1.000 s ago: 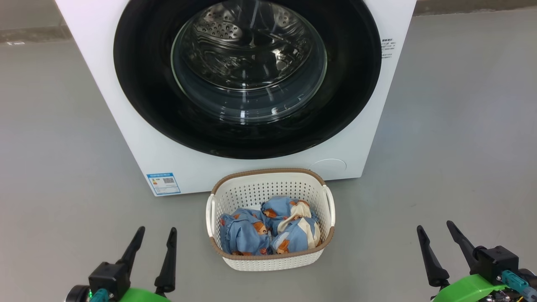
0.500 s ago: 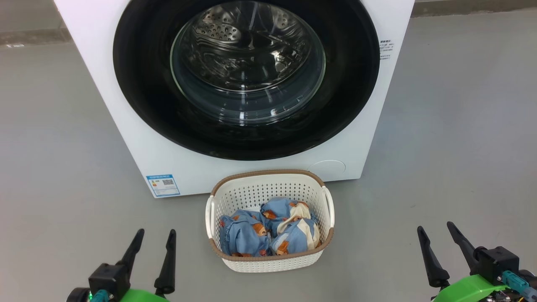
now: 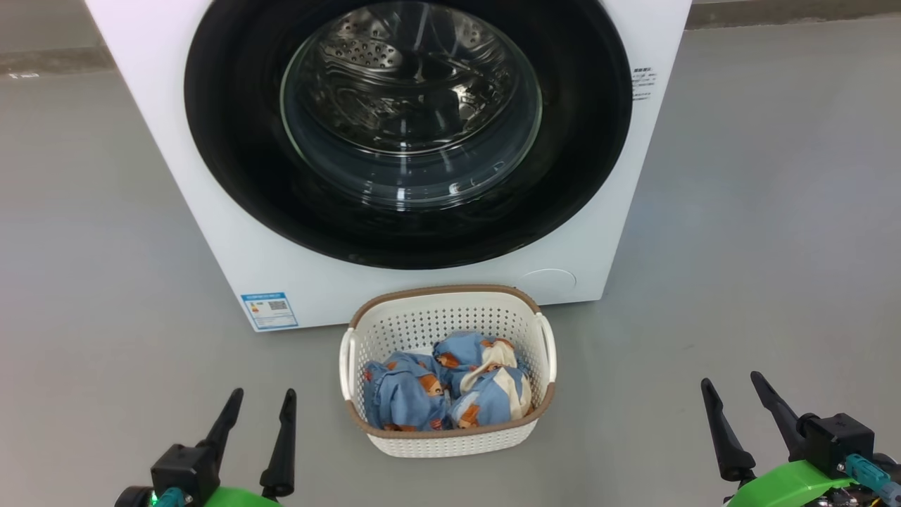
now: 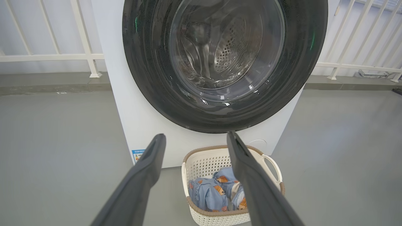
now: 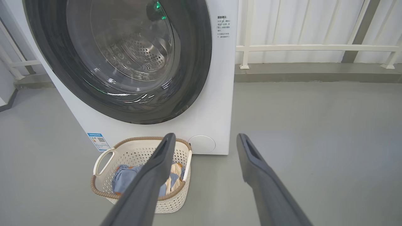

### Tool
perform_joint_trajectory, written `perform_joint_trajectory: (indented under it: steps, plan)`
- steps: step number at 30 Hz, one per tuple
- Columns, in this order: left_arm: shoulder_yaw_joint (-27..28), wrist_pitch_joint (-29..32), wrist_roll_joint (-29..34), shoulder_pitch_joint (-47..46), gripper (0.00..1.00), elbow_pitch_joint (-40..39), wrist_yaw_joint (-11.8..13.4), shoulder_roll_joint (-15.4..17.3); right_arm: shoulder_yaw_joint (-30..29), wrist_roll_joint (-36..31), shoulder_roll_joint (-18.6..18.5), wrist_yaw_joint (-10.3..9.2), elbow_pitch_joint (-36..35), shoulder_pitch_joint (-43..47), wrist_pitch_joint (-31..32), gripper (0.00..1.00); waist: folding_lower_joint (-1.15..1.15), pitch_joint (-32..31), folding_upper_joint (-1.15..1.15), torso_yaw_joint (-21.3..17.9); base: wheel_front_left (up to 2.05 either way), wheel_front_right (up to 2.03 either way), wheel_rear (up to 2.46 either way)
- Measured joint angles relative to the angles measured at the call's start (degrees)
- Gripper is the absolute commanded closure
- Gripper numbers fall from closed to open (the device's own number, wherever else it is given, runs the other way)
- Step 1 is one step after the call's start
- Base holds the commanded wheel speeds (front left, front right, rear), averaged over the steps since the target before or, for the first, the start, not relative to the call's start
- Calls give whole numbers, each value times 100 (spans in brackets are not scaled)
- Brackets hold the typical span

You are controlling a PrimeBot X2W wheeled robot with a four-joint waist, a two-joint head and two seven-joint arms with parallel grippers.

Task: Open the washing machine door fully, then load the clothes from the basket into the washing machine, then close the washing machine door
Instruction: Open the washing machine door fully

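Because the washing machine door [image 3: 408, 127] is only slightly ajar, nothing can go inside yet, so I think opening it is the first job. The basket [image 3: 450, 440] sits on the floor [image 3: 105, 282] just in front of the washing machine, under the door, so the clothes [image 3: 443, 394] piled in it have only a short trip up. The left end effector [image 3: 262, 393] and the right end effector [image 3: 731, 380] hang farther out from the washing machine, one off each front corner. Both are spread wide and empty, ready to reach.
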Motion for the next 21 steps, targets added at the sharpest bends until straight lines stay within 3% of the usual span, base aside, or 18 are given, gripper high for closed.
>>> perform_joint_trajectory:
  steps: [21]
  plan:
    - [19, 0, -14, -90, 0, -74, 7, -13, -10, 56, -11, 0, -27, -7, 0, 0, 0, 79, 0, -35, 105, 105, -209]
